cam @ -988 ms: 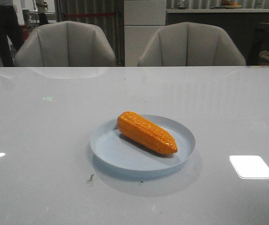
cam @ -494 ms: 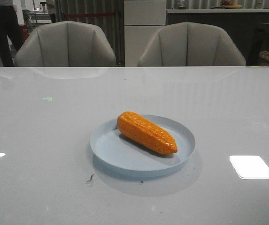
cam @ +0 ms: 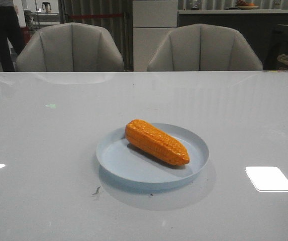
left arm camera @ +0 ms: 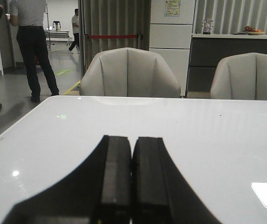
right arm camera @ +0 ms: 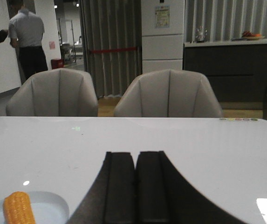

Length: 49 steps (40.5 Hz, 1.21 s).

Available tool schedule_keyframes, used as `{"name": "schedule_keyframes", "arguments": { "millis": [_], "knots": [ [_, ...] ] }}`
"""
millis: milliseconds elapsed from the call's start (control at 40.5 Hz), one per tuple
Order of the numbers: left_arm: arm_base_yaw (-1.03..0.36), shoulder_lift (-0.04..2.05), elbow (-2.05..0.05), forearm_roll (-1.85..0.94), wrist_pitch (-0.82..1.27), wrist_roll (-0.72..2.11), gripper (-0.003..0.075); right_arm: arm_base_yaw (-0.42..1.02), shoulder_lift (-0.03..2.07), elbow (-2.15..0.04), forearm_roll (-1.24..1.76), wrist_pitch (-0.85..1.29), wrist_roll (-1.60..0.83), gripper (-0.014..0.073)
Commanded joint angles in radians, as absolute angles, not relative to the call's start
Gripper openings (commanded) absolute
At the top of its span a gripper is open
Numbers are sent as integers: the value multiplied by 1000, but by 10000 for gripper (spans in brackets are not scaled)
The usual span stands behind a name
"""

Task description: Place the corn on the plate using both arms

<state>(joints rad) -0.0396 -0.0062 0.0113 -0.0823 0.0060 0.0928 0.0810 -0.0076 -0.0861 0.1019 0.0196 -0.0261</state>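
Two sets of jaws were seen only from their own wrist cameras, and each was pressed together with nothing between the pads. On the left gripper (left arm camera: 132, 186) the two black fingers (left arm camera: 115, 177) met along a thin seam and hung over bare white worktop (left arm camera: 208, 135); neither the corn nor the body of the plate appeared ahead of these jaws. On the right gripper (right arm camera: 135, 191) the jaws were likewise closed flat against each other, and the corn (right arm camera: 17, 206) lay off to one side of them, near but clearly apart, resting on the plate (right arm camera: 49, 205) with its blunt end away from the camera. From the front camera neither arm showed; the corn (cam: 156, 142) lay wholly inside the pale blue plate (cam: 118, 160), set diagonally, its thick end toward the far left rim and its tapered tip toward the near right rim, touching the plate floor and casting a narrow shadow along its near side. Beyond both sets of jaws, past the far edge of the worktop (cam: 43, 150), stood two grey upholstered chairs (cam: 71, 47), and a person in dark trousers (left arm camera: 33, 42) stood farther back. One bright rectangular light reflection (cam: 268, 178) marked the worktop, well apart from the plate.
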Motion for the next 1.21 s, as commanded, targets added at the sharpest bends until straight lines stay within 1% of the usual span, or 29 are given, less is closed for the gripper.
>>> {"name": "schedule_keyframes", "arguments": {
  "millis": [0,99,395,1185],
  "knots": [
    [-40,-27,47,-90,-76,89,94,34,-36,-51,96,-134,-29,66],
    [-40,-27,47,-90,-76,89,94,17,-35,9,96,-196,-29,66],
    [-40,-27,47,-90,-76,89,94,20,-35,7,96,-6,-29,66],
    [-40,-27,47,-90,-76,89,94,20,-35,7,96,-5,-29,66]
  ]
}}
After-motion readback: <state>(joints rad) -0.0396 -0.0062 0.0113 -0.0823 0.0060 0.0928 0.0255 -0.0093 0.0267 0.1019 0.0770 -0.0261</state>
